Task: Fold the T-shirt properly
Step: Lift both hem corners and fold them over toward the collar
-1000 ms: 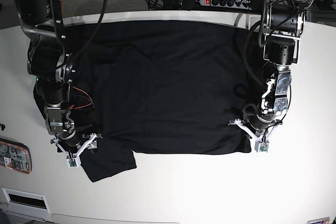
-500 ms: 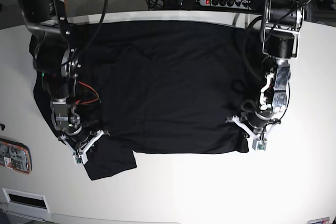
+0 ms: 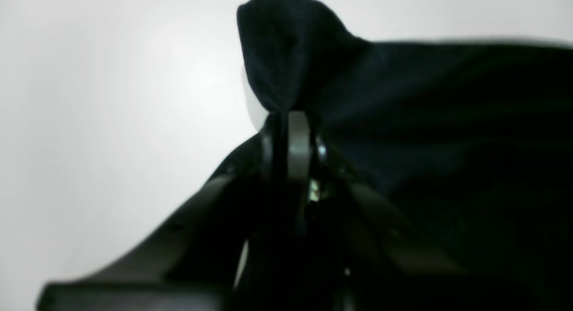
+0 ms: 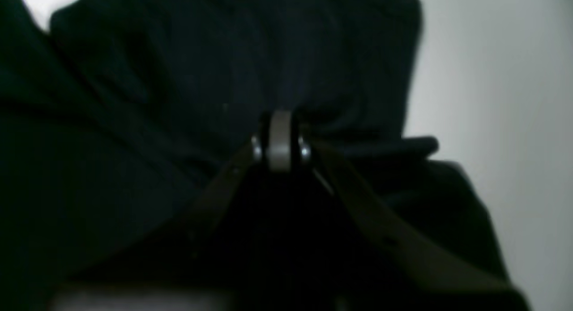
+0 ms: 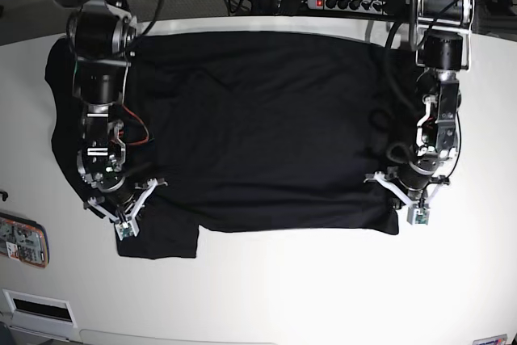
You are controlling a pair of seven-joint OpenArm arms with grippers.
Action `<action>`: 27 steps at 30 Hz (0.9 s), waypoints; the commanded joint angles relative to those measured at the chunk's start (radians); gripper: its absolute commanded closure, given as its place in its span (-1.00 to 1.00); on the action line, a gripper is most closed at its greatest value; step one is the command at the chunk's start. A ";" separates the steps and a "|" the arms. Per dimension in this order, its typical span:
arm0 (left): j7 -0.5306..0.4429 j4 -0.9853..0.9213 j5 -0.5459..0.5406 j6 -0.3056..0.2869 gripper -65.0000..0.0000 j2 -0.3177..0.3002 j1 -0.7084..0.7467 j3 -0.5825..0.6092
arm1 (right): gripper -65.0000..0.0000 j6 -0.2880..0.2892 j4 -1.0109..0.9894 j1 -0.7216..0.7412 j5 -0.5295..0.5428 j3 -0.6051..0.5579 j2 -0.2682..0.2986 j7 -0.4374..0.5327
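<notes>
We find the plain black soft-fabric T-shirt (image 5: 258, 127) spread across the white worktop (image 5: 323, 296), and over the last second its near edge has been drawn toward the far side, with the loose sleeve at the right arm's corner pulled in tighter against the body of the garment. The left tool (image 5: 409, 193) is closed on a peak of the near hem, and the right tool (image 5: 119, 209) is closed on bunched cloth beside the sleeve. We judge that the first fold has begun.
</notes>
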 commanded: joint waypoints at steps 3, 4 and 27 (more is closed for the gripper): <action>-0.032 0.117 -0.005 0.001 1.00 -0.013 0.030 -0.051 | 1.00 -0.007 0.106 -0.017 0.019 0.005 0.010 0.021; -0.033 0.146 -0.005 0.001 1.00 -0.013 0.052 -0.061 | 1.00 -0.007 0.135 -0.037 0.019 0.005 0.008 0.019; -0.039 0.588 -0.003 0.001 1.00 -0.010 0.463 -0.199 | 1.00 -0.007 0.761 -0.503 0.083 0.106 0.007 0.018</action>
